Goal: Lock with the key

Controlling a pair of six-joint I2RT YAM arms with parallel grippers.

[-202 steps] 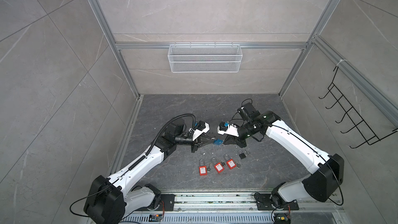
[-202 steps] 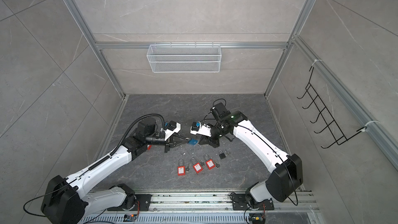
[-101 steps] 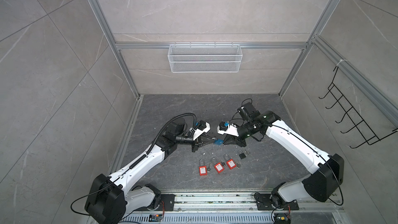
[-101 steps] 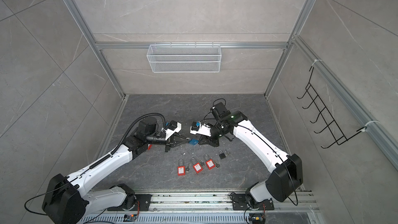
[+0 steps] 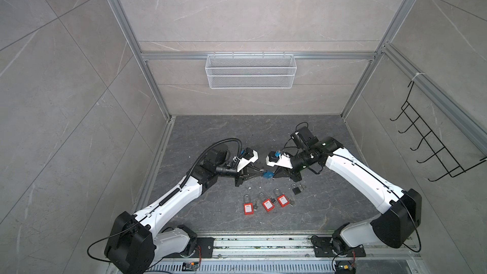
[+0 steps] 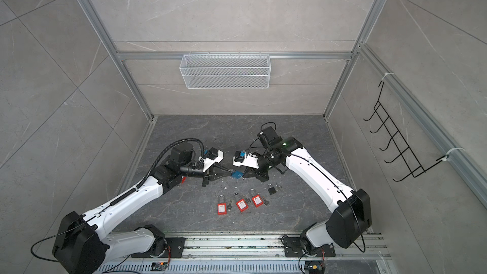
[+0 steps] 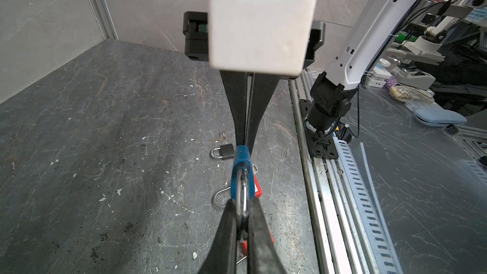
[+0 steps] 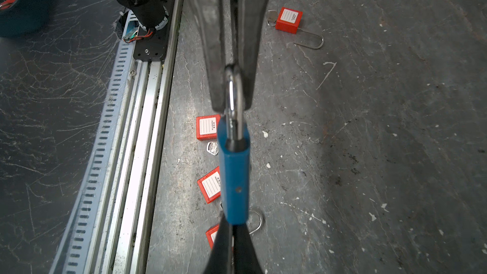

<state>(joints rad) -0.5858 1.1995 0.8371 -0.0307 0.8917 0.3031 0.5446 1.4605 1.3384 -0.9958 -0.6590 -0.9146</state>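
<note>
- Our left pincer [image 7: 242, 202] clamps the shackle [image 7: 242, 191] of the blue padlock [image 8: 234, 180].
- Our right pincer [image 8: 232, 224] is closed at the body's opposite end, in line with the lock's long axis.
- We see no key in the blue padlock.

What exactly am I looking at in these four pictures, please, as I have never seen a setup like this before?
This is a robot: a white left arm and right arm on a rail, each ending in a two-fingered gripper. The two wide pictures come from one overhead camera pair, so they look nearly alike. Each close-up comes from a camera on an arm's wrist, looking along its fingers. On the dark stone surface lie four red padlocks and a small black padlock, with keys beside them. Held above it between the arms is a blue padlock: the left gripper is shut on its steel shackle, and the right gripper is shut at its base. Whether it pinches a key there is hidden.
</note>
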